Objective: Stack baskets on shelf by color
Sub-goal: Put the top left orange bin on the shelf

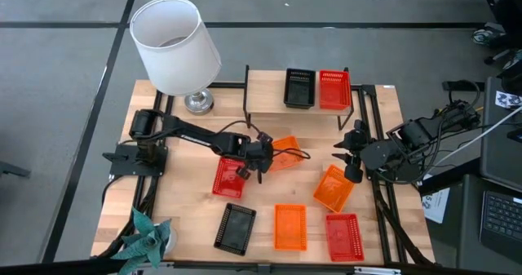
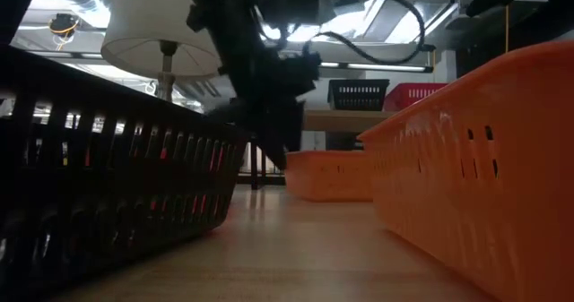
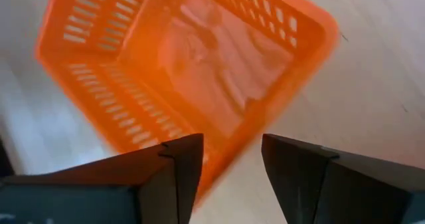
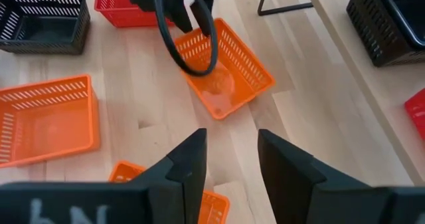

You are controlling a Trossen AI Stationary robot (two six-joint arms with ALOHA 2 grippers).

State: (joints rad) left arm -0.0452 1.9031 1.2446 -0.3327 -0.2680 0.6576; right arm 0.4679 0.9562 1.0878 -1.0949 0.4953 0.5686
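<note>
Your left hand (image 1: 263, 158) stands part-open, holding nothing, over the orange basket (image 1: 285, 153) to straddle its wall; your right hand (image 1: 352, 162) waits part-open, empty.

A table lamp with a white drum shade (image 1: 174, 43) and a round silver base (image 1: 198, 102) stands at the far left corner of the light wooden surface (image 1: 183, 200), behind and left of the left gripper (image 1: 263, 162). A teal artificial plant (image 1: 145, 237) sits at the near left corner, well apart from that gripper. Off the surface, beyond the right gripper (image 1: 344, 157), lie tangled black cables (image 1: 457, 116) and a laptop keyboard (image 1: 501, 214). Grey floor (image 1: 57, 95) surrounds everything.
</note>
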